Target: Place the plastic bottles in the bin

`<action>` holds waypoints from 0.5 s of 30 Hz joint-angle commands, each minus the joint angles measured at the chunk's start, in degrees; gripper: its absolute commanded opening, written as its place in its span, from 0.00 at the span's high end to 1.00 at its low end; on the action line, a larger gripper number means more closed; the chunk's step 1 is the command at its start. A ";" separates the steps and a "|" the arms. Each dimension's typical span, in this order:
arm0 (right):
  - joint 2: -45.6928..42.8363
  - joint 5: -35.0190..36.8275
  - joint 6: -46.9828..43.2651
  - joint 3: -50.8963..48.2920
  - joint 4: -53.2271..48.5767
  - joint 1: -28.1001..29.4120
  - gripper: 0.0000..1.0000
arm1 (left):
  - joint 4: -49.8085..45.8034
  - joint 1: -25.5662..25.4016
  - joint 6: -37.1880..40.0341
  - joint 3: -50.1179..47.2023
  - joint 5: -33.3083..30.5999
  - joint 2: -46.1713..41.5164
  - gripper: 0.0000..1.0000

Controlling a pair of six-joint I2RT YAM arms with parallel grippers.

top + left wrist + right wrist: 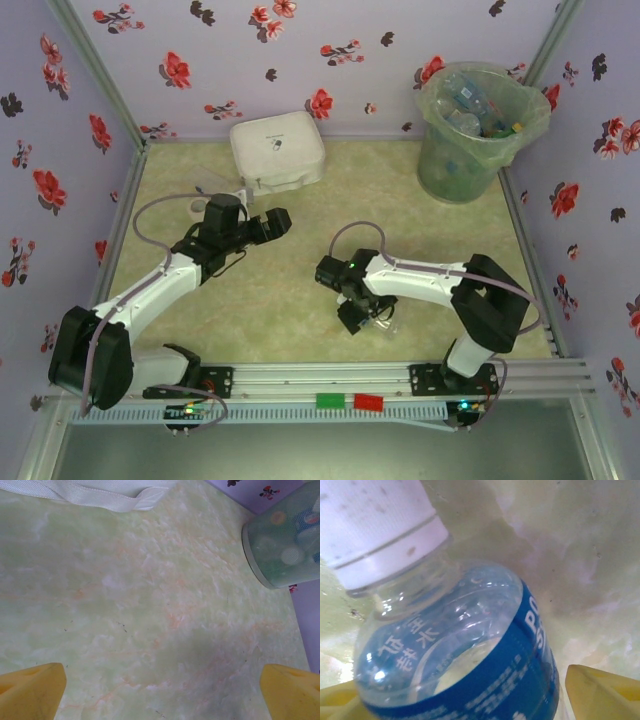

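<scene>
right wrist: clear bottle (445,630), blue "po" label (520,665)

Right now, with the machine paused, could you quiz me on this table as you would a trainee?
1. True or false: the bin already has bottles in it.
2. Pick one: the bottle between the fingers of the right gripper has a cap that is A red, B white, C green.
3. Short answer: which is nearer the white box, the left gripper or the right gripper?

Key: 1 true; 2 B; 3 left gripper.
</scene>
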 commanded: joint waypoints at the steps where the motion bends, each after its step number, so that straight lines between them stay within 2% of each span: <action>1: 1.61 2.08 -0.43 -0.72 0.48 0.41 0.20 | -0.60 0.48 1.08 1.44 -0.73 -0.14 0.00; 4: 1.89 2.42 -0.40 -0.62 0.81 0.41 0.25 | -0.77 0.50 1.33 1.44 -0.73 -0.37 0.00; 9: 0.59 2.27 -0.40 -0.18 1.69 0.37 0.39 | -0.64 0.57 1.48 1.39 -0.81 -0.33 0.00; 15: -6.26 3.89 -0.66 1.21 4.15 -0.02 0.53 | 0.08 1.42 1.52 0.83 -1.07 -0.93 0.00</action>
